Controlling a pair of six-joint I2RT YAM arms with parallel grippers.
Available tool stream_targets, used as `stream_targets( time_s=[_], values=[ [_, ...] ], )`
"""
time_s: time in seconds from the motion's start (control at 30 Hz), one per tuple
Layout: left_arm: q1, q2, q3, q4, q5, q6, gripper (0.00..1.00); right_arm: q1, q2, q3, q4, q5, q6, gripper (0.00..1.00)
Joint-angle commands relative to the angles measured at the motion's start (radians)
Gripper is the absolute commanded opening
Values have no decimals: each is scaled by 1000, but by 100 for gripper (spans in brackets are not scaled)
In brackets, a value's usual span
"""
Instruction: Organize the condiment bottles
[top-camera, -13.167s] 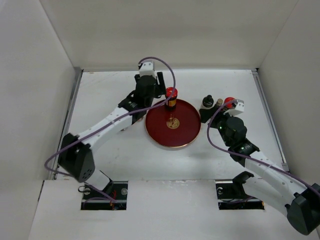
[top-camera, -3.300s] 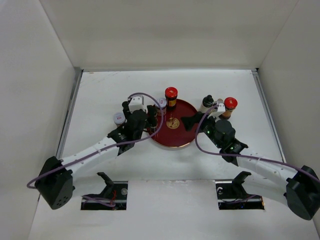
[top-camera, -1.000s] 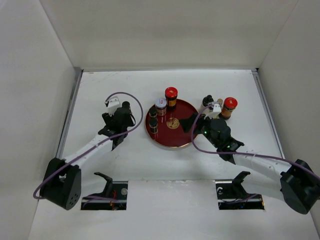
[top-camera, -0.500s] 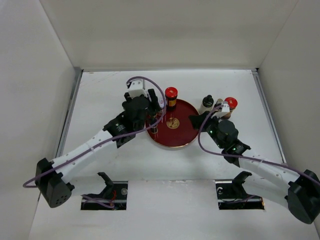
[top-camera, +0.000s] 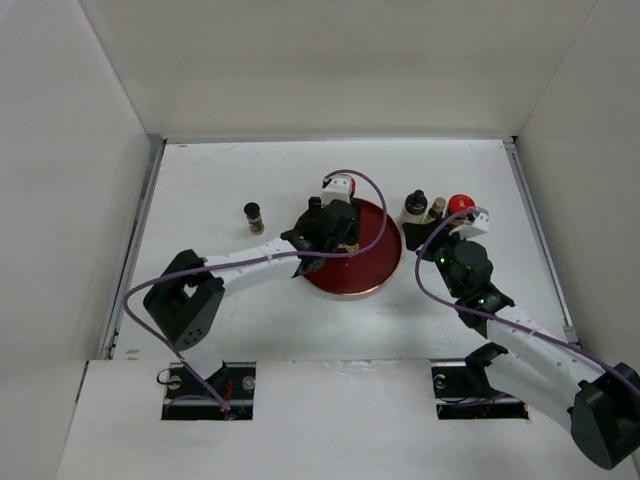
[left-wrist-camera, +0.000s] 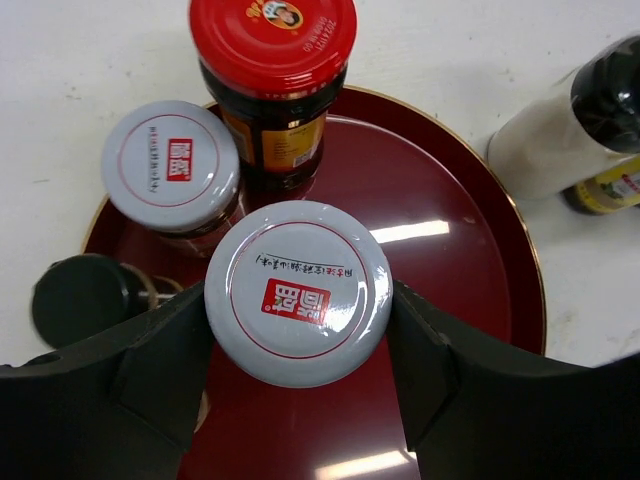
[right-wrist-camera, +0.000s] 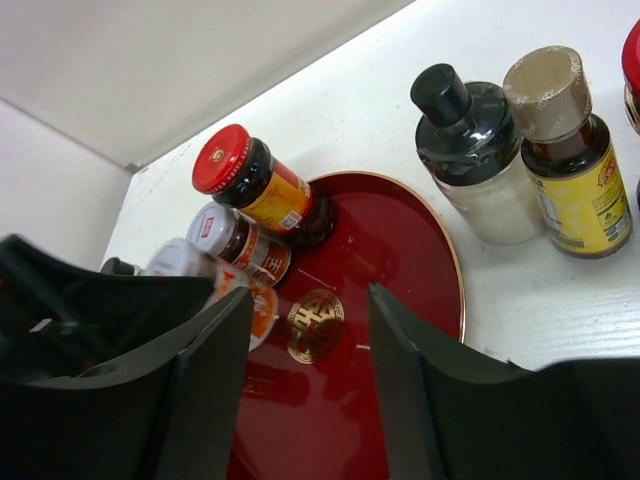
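Top external view showed a white table (top-camera: 220, 170) boxed in by plain white walls (top-camera: 330, 60), with a round dark-red, gold-rimmed tray (top-camera: 372, 272) near its middle. The left gripper (left-wrist-camera: 298, 340) reached over the tray's left part, its fingers (left-wrist-camera: 165, 360) pressed against both sides of a white-lidded jar (left-wrist-camera: 298, 292); whether that jar's base touched the tray could not be told. Just beyond it on the tray stood a second white-lidded jar (left-wrist-camera: 170, 165) and a red-capped jar (left-wrist-camera: 272, 60), with a black-capped bottle (left-wrist-camera: 85, 298) to the left. All stood upright, lids facing up, long axes vertical. The right gripper (right-wrist-camera: 305, 390) was spread wide and empty at the tray's right edge. Beside it, off the tray, a black-capped white bottle (right-wrist-camera: 470, 160) and a tan-capped yellow-labelled bottle (right-wrist-camera: 565, 160) stood upright, side by side. A small dark bottle (top-camera: 254, 216) stood alone well left of the tray
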Motion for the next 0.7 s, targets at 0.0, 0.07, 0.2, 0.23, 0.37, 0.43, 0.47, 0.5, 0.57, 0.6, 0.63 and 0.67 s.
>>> stream_targets(
  time_s=[0.0,0.07,0.2,0.23,0.37,0.43,0.47,0.5,0.57,0.6,0.63,0.67],
  values=[
    [5,16,90,215,0,28,30,-5,-10,-1,22,7,18,58],
    [11,51,96,229,2,29,30,-7,-16,-4,22,10,18,60],
    [29,102,91,258,3,22,32,-10,-18,-5,24,14,18,63],
    [32,113,90,264,5,19,32,-10,-19,-5,22,15,18,64],
    [39,142,85,276,5,12,38,-18,-25,-9,19,18,18,68],
    [39,147,81,276,5,11,42,-21,-29,-10,19,20,20,70],
    [39,147,79,276,5,9,45,-22,-29,-10,19,20,21,72],
    [39,147,76,276,5,9,48,-22,-29,-10,19,20,21,74],
    [37,140,73,276,5,9,55,-22,-29,-10,19,20,21,76],
    [36,134,72,276,5,9,59,-22,-29,-10,19,20,21,78],
    [32,127,72,276,5,12,62,-22,-29,-10,19,20,21,79],
    [29,117,72,275,5,15,65,-22,-29,-10,19,20,21,79]
  ],
)
